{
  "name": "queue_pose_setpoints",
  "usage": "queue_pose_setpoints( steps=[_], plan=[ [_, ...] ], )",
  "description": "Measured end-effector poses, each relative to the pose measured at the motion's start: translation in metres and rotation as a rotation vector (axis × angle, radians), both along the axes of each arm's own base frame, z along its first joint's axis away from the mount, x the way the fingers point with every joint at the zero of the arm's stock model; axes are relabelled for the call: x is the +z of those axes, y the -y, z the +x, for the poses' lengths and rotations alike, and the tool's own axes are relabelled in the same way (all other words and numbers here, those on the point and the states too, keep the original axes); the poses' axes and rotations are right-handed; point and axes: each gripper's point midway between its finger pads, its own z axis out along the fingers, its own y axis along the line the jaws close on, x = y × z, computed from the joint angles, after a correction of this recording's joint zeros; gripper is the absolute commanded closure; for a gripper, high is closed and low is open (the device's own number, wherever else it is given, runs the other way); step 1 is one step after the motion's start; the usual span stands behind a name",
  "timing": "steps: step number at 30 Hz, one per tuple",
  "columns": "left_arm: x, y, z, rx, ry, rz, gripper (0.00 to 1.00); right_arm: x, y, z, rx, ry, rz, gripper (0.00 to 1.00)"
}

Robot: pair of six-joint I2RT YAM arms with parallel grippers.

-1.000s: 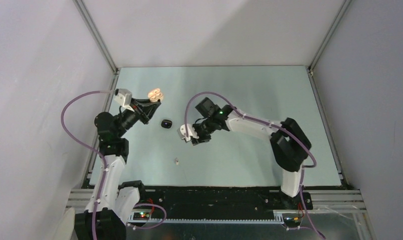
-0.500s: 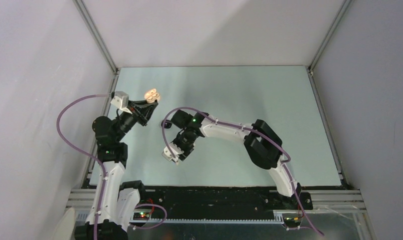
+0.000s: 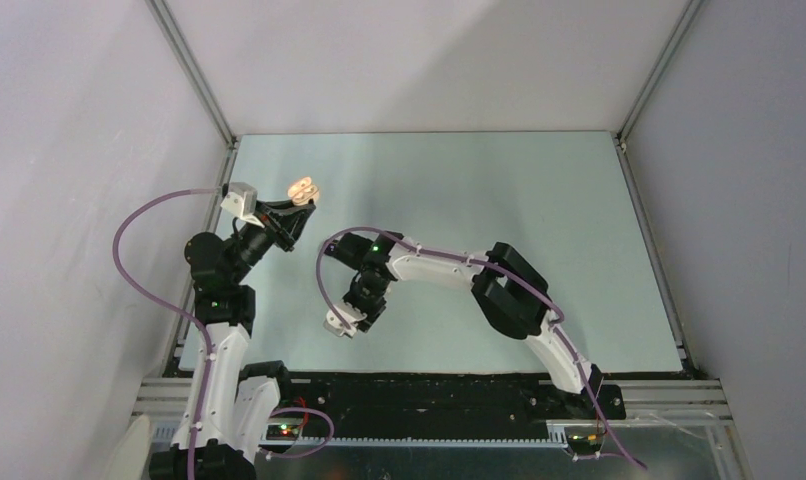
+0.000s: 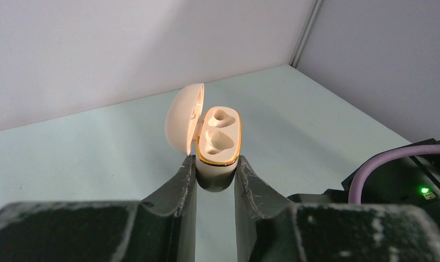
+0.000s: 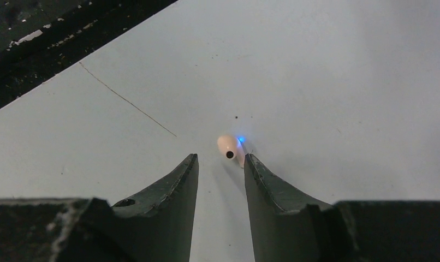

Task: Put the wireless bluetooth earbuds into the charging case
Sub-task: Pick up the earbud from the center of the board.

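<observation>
Left gripper (image 4: pixel 215 174): clamped on small rounded cream plastic charging case (image 4: pixel 219 139), lid open, both sockets empty, base hidden between fingers | Right gripper (image 5: pixel 220 161): jaws parted, holding nothing, well apart from case | Pale beige dark-tipped earbud (image 5: pixel 229 149): on worktop (image 3: pixel 479 180), well apart from case; hidden from overhead.

My left arm (image 3: pixel 217 345) stands folded at the left edge with the wrist raised. Its claw (image 4: pixel 215 169) points up and away, fingers pinched on the charging case (image 4: pixel 219 143). My right arm (image 3: pixel 444 268) reaches leftward, wrist bent down, claw (image 5: pixel 220 161) aimed at the bench (image 3: pixel 479 190), jaws partly parted.
</observation>
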Motion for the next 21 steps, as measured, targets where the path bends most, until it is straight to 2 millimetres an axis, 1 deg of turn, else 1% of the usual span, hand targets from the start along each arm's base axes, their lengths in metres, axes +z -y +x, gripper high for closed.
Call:
queue_pose_setpoints(
  steps=[5, 10, 12, 21],
  plan=[
    [0.0, 0.0, 0.0, -0.001, -0.001, 0.0, 1.0, -0.006, -0.002, -0.007, 0.013, -0.014, -0.007, 0.6],
    [-0.001, 0.001, -0.001, -0.003, -0.006, 0.0, 1.0, -0.011, -0.008, -0.01, 0.004, -0.024, -0.005, 0.66],
    [-0.002, 0.001, -0.001, -0.004, -0.009, 0.0, 1.0, -0.014, -0.01, -0.01, 0.002, -0.024, -0.002, 0.68],
    [-0.002, 0.001, -0.001, -0.004, -0.011, -0.001, 1.0, -0.018, -0.011, -0.006, -0.013, -0.01, -0.011, 0.69]
  ],
)
